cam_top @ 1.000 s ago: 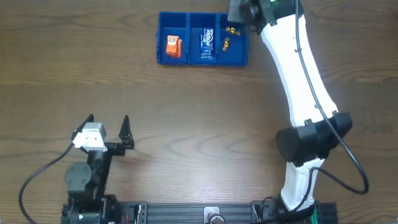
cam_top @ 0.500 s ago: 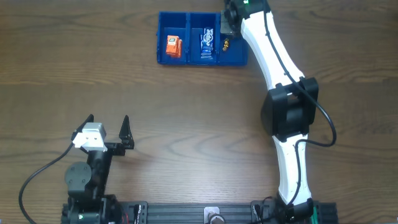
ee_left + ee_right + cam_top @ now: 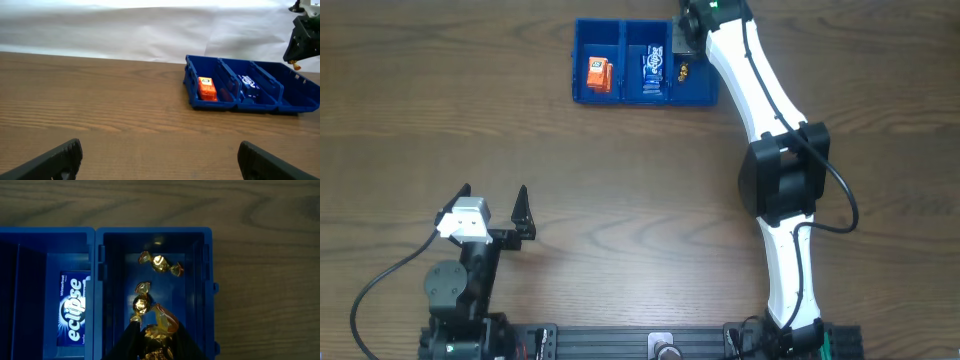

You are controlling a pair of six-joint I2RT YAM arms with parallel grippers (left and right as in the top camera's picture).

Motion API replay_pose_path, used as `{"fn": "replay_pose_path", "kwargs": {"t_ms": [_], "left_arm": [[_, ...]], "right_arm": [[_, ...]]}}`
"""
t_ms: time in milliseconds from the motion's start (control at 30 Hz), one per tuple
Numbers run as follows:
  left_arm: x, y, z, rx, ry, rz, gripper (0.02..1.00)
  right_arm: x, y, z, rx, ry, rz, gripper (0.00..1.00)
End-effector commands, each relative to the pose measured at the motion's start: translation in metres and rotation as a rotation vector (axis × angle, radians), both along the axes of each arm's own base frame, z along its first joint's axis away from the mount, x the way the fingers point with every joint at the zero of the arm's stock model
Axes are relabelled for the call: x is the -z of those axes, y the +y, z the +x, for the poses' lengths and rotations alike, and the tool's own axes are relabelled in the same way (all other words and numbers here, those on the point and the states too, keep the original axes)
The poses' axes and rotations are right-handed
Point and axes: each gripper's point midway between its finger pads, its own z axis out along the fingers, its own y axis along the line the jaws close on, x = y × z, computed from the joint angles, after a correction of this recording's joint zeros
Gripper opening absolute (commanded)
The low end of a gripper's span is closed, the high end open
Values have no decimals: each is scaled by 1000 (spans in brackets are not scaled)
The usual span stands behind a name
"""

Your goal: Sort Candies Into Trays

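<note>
Right wrist view has the right gripper (image 3: 157, 332) pinched shut on one gold-wrapped candy (image 3: 162, 321) over the right compartment of the blue tray (image 3: 150, 230), where two more gold candies (image 3: 160, 264) lie. The middle compartment holds two blue packs (image 3: 72, 308) with white lettering, the left compartment two orange boxes (image 3: 599, 73). The left gripper (image 3: 494, 195) sits wide open and empty at the near left

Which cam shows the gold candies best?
Right wrist view: looks straight down on the gold candies, each wrapper distinct. Top view: small specks. Left wrist view: one glint under the right end effector.
</note>
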Motion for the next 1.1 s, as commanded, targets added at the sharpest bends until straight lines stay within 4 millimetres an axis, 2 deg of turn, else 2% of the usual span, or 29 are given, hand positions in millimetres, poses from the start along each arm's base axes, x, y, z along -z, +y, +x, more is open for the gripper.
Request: {"fn": "replay_pose_path", "kwargs": {"t_ms": [33,100,133,300,433,533,633,800,900,967,1033,1100], "left_arm": [[16,-2,-1,15,47,-6,998],[16,-2,-1,15,47,-6,998],[16,-2,-1,15,47,-6,998],[16,-2,-1,15,47,-6,998],[16,-2,-1,15,47,-6,998],[16,-2,-1,15,47,-6,998],[16,-2,-1,15,47,-6,998],[16,-2,-1,15,47,-6,996],[16,-2,-1,15,47,-6,998],[16,-2,-1,15,47,-6,998],[16,-2,-1,15,47,-6,998],[16,-2,-1,15,47,-6,998]], "right_arm": [[21,-5,-2,0,35,-14,198],[22,-5,-3,0,38,-15,334],[22,-5,-3,0,38,-15,461],[21,-3,-2,-2,35,-14,805],[21,-2,-2,-5,33,-14,961],[13,-2,-4,-5,33,-14,1000],[-13,-4,-7,-3,17,-9,1000],[-83,-16,-26,0,-53,8,1000],[-129,-32,-48,-13,-93,-7,1000],[-152,-51,-60,17,-125,-46,1000],[-170,-74,-75,62,-151,-98,1000],[-181,-85,-92,43,-158,-123,1000]]}}
